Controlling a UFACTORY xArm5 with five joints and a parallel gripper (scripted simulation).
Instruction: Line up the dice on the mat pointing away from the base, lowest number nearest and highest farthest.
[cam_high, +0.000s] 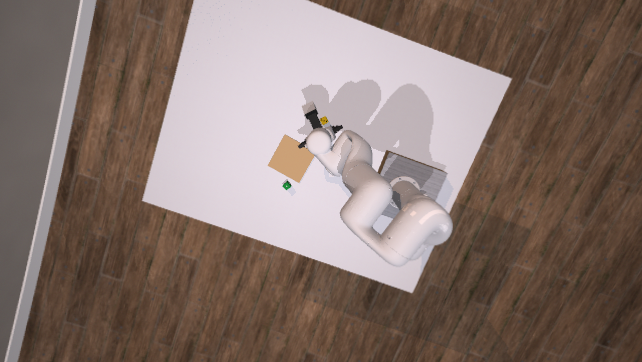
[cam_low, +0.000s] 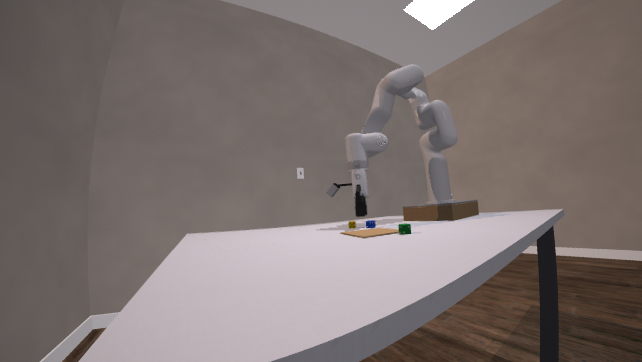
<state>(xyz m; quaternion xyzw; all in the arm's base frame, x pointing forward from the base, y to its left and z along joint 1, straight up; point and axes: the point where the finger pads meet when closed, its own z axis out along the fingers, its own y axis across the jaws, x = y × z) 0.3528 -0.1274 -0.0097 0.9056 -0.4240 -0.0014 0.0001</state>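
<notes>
Three dice (cam_low: pixel 370 224), one mat (cam_low: pixel 369 232)

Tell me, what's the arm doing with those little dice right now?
Gripper open, fingers empty, hanging above blue die. All three dice off the mat: yellow die, green die. Nothing blocking.

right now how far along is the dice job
Nothing is placed yet: the mat is bare, and the yellow die, blue die and green die all sit on the table beside it. The gripper hangs open and empty above the blue die. All three placements remain.
</notes>
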